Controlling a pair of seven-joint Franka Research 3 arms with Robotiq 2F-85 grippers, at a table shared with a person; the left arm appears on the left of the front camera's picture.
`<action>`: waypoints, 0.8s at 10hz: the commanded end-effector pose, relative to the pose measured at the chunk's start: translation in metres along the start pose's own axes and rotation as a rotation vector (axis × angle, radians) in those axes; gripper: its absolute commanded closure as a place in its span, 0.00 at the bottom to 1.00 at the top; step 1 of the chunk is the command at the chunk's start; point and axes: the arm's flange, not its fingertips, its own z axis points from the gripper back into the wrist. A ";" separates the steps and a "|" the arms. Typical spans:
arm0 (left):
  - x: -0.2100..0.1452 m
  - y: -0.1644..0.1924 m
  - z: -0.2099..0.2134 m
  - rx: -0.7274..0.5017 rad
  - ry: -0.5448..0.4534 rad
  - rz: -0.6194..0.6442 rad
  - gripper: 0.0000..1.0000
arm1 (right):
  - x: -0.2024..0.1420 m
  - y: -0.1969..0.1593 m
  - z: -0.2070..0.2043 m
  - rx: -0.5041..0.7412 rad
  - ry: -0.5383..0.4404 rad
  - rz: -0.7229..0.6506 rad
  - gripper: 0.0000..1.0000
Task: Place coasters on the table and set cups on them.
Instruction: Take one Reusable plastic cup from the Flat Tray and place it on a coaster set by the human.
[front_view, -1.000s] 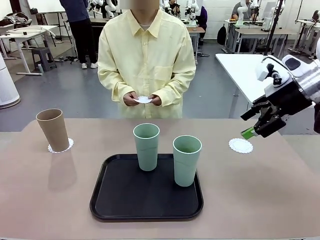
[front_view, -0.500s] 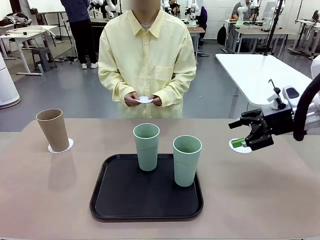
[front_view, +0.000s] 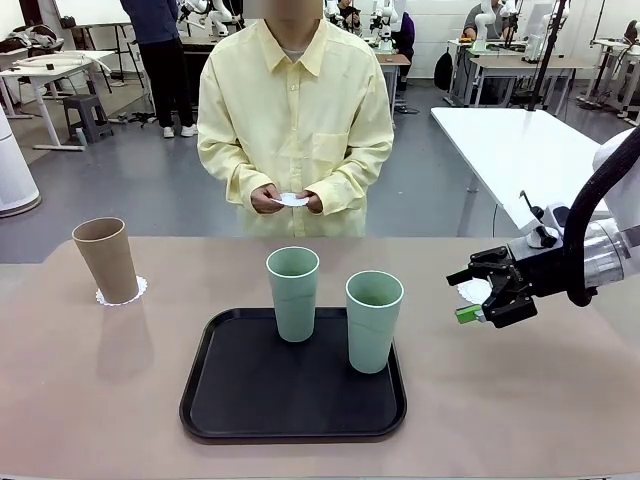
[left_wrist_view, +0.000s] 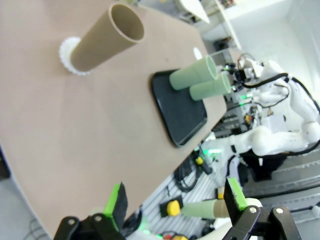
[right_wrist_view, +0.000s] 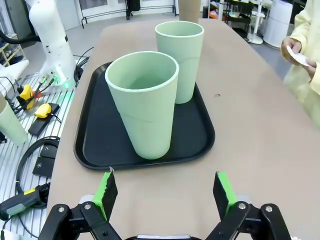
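1. The right gripper (front_view: 466, 295) hung low over the right side of the table (front_view: 90, 400), its fingers pointing left and its jaws spread wide with nothing between them.
2. A bare coaster (front_view: 473, 290) lay flat on the table just behind the fingers and was partly hidden by them. Whether they touched could not be told.
3. The right mint cup (front_view: 374, 320) stood upright to the left of the gripper, on the near right part of the black tray (front_view: 250, 400). It was the closest cup, in line with the open jaws but apart from them.
4. The left mint cup (front_view: 293, 292) stood upright farther left, at the tray's far edge.
5. Beyond the tray, at the far side, the person's hands (front_view: 288, 199) held a third coaster (front_view: 290, 199) between them.
6. At the far left, well apart, the tan cup (front_view: 105, 258) stood upright on its own coaster (front_view: 136, 291).
7. The left gripper (left_wrist_view: 176, 197) was also wide and empty, well away from the tan cup.
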 end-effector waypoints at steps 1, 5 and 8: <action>0.001 -0.003 0.001 -0.015 -0.017 0.014 0.00 | 0.000 0.000 0.000 0.000 0.000 0.000 0.00; 0.001 -0.003 0.001 -0.015 -0.017 0.014 0.00 | -0.012 0.004 -0.027 0.044 -0.095 0.085 0.00; 0.001 -0.003 0.001 -0.015 -0.017 0.014 0.00 | -0.020 -0.003 -0.045 0.040 -0.132 0.008 0.00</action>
